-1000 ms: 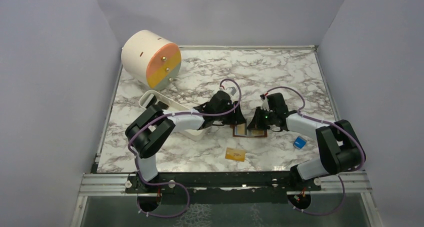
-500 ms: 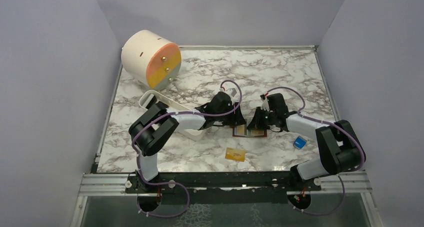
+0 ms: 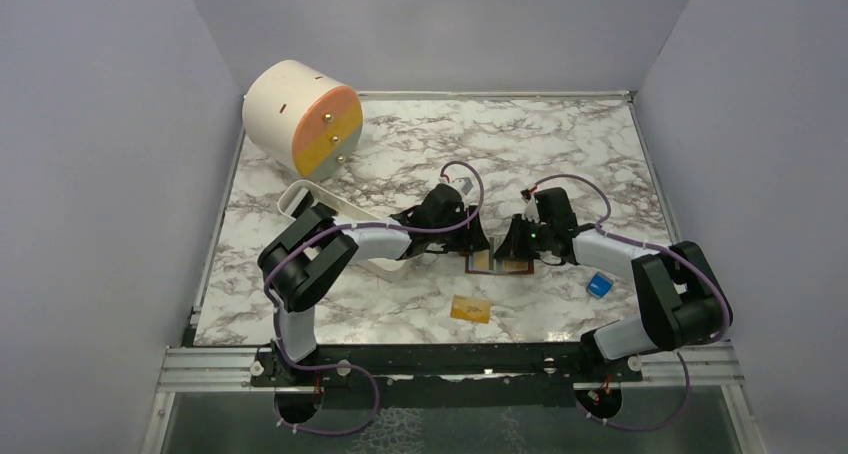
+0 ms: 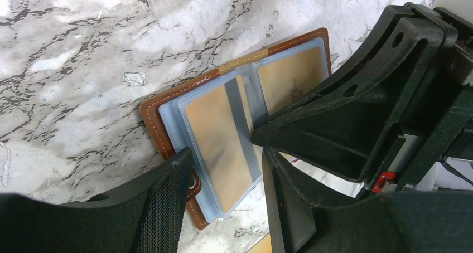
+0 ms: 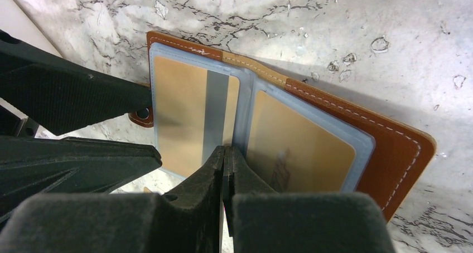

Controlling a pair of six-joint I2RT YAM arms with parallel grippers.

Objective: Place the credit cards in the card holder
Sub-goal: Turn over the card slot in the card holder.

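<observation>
The brown card holder (image 3: 497, 264) lies open on the marble between both grippers. Its pale blue pockets hold two gold credit cards: one with a grey stripe (image 5: 184, 119) (image 4: 217, 136) and one plain (image 5: 301, 141) (image 4: 290, 80). My left gripper (image 4: 227, 158) (image 3: 470, 239) hovers open over the striped card's half, one finger by the snap tab (image 4: 193, 181). The right gripper (image 5: 224, 150) (image 3: 517, 242) is shut, its tips resting at the centre fold. Another orange-yellow card (image 3: 470, 309) lies loose on the table in front of the holder.
A white oblong tray (image 3: 300, 196) lies under the left forearm. A large cream cylinder with an orange face (image 3: 300, 119) sits at the back left. A small blue block (image 3: 600, 285) lies beside the right arm's elbow.
The left arm's elbow has shifted slightly to the right. Both grippers and the card holder stay as they were.
</observation>
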